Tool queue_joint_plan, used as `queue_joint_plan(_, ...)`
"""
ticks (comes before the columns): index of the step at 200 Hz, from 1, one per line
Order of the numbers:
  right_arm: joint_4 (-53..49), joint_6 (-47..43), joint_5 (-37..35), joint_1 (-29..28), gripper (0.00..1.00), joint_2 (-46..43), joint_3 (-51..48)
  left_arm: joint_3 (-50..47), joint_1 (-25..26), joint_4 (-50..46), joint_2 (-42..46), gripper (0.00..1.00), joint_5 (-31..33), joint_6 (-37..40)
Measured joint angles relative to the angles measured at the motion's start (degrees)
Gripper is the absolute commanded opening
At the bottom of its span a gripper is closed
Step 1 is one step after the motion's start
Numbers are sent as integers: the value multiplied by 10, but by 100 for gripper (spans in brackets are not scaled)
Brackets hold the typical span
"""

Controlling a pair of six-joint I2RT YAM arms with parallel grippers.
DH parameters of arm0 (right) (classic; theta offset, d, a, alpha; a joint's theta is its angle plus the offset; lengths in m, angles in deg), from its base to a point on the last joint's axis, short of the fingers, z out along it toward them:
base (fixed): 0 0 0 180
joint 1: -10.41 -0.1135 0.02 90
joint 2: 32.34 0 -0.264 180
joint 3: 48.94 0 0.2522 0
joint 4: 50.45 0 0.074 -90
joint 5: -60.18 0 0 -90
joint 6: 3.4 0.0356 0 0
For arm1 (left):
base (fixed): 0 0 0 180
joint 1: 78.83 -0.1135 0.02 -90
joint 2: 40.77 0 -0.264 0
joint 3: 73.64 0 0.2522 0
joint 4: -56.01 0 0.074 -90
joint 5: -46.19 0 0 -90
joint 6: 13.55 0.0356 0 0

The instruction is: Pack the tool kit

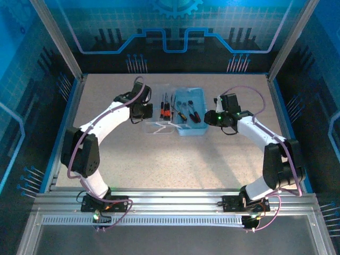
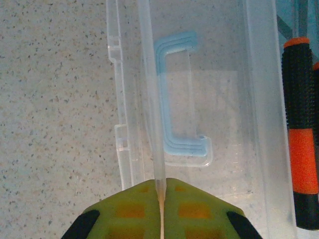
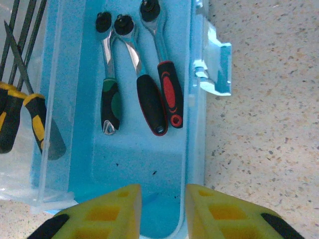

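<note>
Two grippers: both are down at the tool kit (image 1: 195, 126), one on each side of it, in the middle of the table (image 1: 175, 170).
Left gripper (image 2: 160, 191): its green pads are squeezed together on a thin edge of the clear lid (image 2: 224, 124), which lies open.
Just past the left jaws: the pale blue handle (image 2: 172, 99) shows through the clear plastic. A black and orange screwdriver (image 2: 301, 124) lies off to the right of the jaws.
Right gripper (image 3: 163, 196): there is a gap between its pads, and the near wall of the blue tray (image 3: 144, 164) sits in that gap. I cannot tell if the pads press on it yet.
Past the right jaws: three ratchets (image 3: 149, 99) lie side by side in the tray. The yellow and black screwdrivers (image 3: 39, 122) lie off to the left, and the latch (image 3: 217, 69) sticks out to the right.
Step now: I think the tools are in, and the arms are taking hold to close the kit.
Next move: I think the left arm must swing the lid up and over the tray while the right one stops the tray from sliding. Then the latch needs a push to snap shut.
</note>
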Motion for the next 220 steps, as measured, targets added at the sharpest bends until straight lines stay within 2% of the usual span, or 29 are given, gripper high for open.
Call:
queue_joint_plan(17,3,0,0,2,27,-10,-7,-35,7,9,27,5,6,-14)
queue_joint_plan(39,19,0,4,3,25,-23,-23,-89,9,14,79,14,5,-30)
queue_joint_plan(61,50,7,19,3,25,-33,-56,-138,11,0,141,39,5,-42)
queue_joint_plan(70,60,10,24,3,24,-33,-69,-151,12,-11,163,60,4,-48)
queue_joint_plan(79,69,13,24,2,24,-33,-79,-159,12,-22,186,74,2,-49)
queue_joint_plan(83,73,14,24,1,24,-33,-83,-160,12,-26,193,79,2,-50)
queue_joint_plan(95,83,18,24,-2,24,-33,-91,-162,12,-35,216,84,0,-58)
queue_joint_plan(116,95,22,22,-10,24,-38,-94,-163,12,-44,262,85,3,-67)
queue_joint_plan(134,101,22,7,-18,23,-51,-96,-183,4,-42,319,76,14,-87)
queue_joint_plan(153,110,29,-23,-22,36,-70,-106,-227,-29,-33,376,66,16,-111)
queue_joint_plan(165,111,33,-50,-22,37,-78,-113,-261,-54,-26,396,60,16,-132)
queue_joint_plan(178,111,38,-75,-22,38,-82,-119,-298,-78,-13,400,57,1,-151)
queue_joint_plan(195,111,42,-95,-21,38,-82,-129,-344,-100,11,390,48,-30,-178)
queue_joint_plan(207,111,46,-102,-21,37,-81,-134,-362,-107,21,374,41,-49,-187)
queue_joint_plan(220,114,49,-105,-21,34,-76,-135,-366,-108,31,349,39,-70,-193)
